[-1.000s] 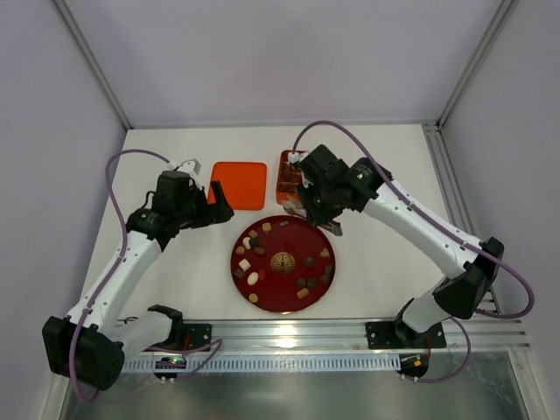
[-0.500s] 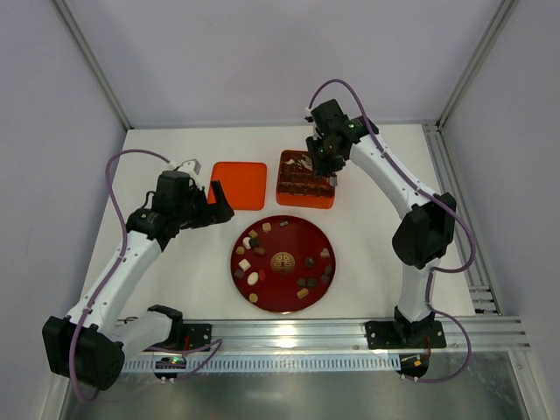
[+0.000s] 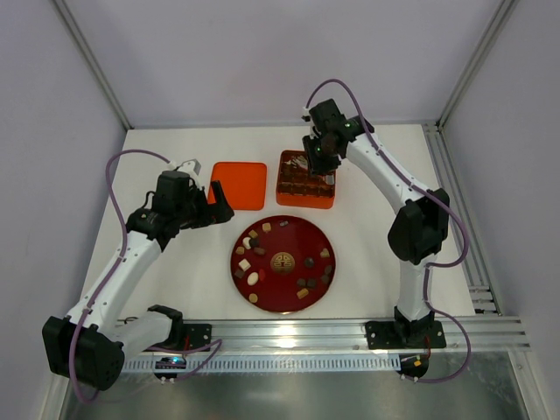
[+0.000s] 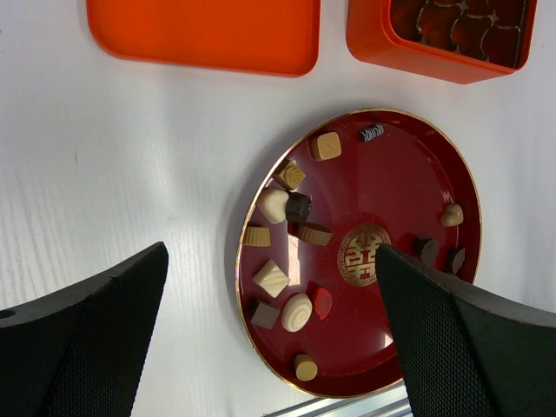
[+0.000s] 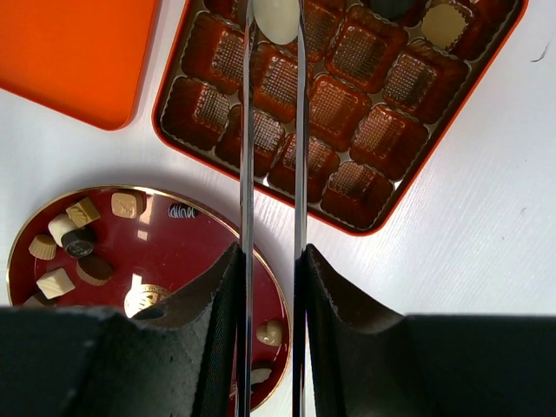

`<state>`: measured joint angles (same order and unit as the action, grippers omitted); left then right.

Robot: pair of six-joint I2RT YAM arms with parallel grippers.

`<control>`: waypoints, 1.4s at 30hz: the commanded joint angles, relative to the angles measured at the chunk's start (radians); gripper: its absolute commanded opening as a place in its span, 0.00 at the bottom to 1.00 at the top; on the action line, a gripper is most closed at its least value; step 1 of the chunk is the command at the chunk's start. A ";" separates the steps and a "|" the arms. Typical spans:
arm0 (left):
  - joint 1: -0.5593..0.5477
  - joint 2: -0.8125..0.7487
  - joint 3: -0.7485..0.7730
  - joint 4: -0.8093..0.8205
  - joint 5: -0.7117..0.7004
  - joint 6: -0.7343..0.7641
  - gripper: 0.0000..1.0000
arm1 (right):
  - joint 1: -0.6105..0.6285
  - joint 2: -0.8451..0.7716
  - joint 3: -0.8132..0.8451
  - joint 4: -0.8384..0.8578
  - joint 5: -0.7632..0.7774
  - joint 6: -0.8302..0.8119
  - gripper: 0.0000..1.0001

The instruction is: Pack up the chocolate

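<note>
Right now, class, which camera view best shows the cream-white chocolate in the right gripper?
The right wrist view: the cream-white chocolate is held in the right gripper over the orange tray. From the top external view it looks small; the left wrist view shows only part of the tray.

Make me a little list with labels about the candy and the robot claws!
Right claw: shut on a cream-white rounded chocolate, above the orange square gridded tray
Left claw: open, empty, near the dark red round plate
Plate: many small brown, tan and cream chocolates
Tray: most visible cups empty
Flat orange square lid: beside the tray
</note>
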<state>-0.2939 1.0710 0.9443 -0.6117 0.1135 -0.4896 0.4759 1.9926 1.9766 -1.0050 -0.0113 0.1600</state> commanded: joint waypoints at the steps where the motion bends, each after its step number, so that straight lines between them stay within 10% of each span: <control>1: 0.006 -0.003 0.025 0.007 0.005 0.005 1.00 | 0.004 -0.017 -0.012 0.057 -0.006 0.001 0.33; 42: 0.004 -0.002 0.025 0.007 0.005 0.005 1.00 | -0.023 -0.054 -0.027 0.055 0.033 -0.005 0.43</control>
<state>-0.2939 1.0714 0.9443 -0.6117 0.1135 -0.4896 0.4717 1.9923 1.9259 -0.9829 0.0235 0.1596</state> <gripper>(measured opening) 0.996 0.433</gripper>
